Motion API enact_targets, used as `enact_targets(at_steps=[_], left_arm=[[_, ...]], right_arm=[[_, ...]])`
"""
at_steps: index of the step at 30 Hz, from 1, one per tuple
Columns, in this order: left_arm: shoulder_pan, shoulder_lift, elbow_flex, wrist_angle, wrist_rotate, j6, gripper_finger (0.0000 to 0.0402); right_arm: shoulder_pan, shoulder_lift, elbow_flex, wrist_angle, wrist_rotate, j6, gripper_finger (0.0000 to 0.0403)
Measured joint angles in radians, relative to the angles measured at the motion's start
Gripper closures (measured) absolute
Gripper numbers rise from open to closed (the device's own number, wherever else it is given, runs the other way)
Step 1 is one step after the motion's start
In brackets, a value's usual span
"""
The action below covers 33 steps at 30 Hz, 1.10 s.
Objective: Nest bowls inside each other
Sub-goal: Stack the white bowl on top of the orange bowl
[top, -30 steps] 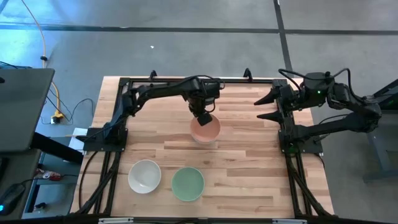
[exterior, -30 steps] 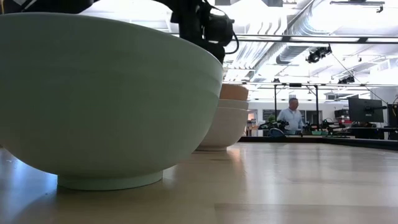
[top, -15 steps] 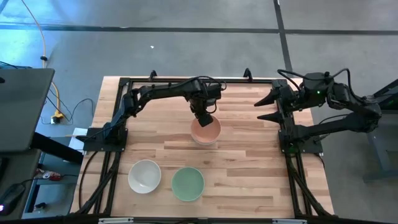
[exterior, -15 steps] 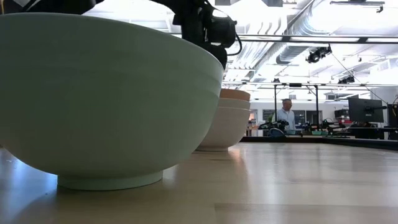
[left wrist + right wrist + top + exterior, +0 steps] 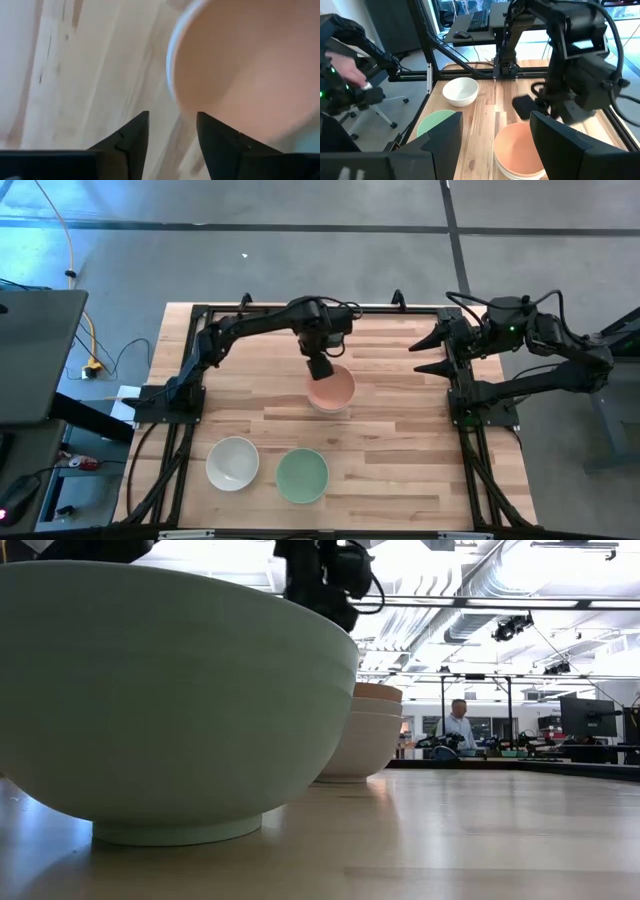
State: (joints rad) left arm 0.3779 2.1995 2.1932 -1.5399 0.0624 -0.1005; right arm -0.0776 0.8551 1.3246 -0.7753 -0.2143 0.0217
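A salmon-orange bowl (image 5: 333,389) sits nested on top of a stack of white bowls (image 5: 368,745) at the middle of the table. My left gripper (image 5: 320,368) hangs open just above the stack's far-left rim, clear of it; in the left wrist view the gripper (image 5: 171,122) stands short of the salmon bowl (image 5: 240,75). A single white bowl (image 5: 233,463) and a mint green bowl (image 5: 302,476) rest on their feet near the front edge. My right gripper (image 5: 414,356) waits open at the far right.
Black frame rails (image 5: 200,315) run along the table's left, far and right sides. Bare wood lies between the stack and the two front bowls. In the room behind the table stands a person (image 5: 458,728).
My left gripper has opened and let go of the salmon bowl's rim, then risen a little. The salmon bowl has dropped from a tilt and settled level into the white stack.
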Motion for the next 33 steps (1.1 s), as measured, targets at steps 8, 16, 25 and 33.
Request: enact_targets(at_steps=[8, 16, 25, 33], left_arm=[[-0.054, -0.19, -0.064, -0.028, 0.009, 0.156, 0.0245], [-0.128, -0.426, -0.226, -0.03, 0.021, 0.228, 0.0243], [-0.223, -0.688, -0.538, -0.031, 0.079, 0.157, 0.0245], [-0.357, -0.832, -0.83, -0.027, 0.084, 0.028, 0.0245]], right_arm=[[0.0, 0.0, 0.0, -0.031, -0.003, 0.0, 0.0179], [0.0, 0.0, 0.0, -0.03, -0.003, -0.017, 0.0179], [0.0, 0.0, 0.0, -0.029, -0.003, -0.021, 0.0179], [0.0, 0.003, 0.0, -0.017, -0.002, -0.021, 0.0179]])
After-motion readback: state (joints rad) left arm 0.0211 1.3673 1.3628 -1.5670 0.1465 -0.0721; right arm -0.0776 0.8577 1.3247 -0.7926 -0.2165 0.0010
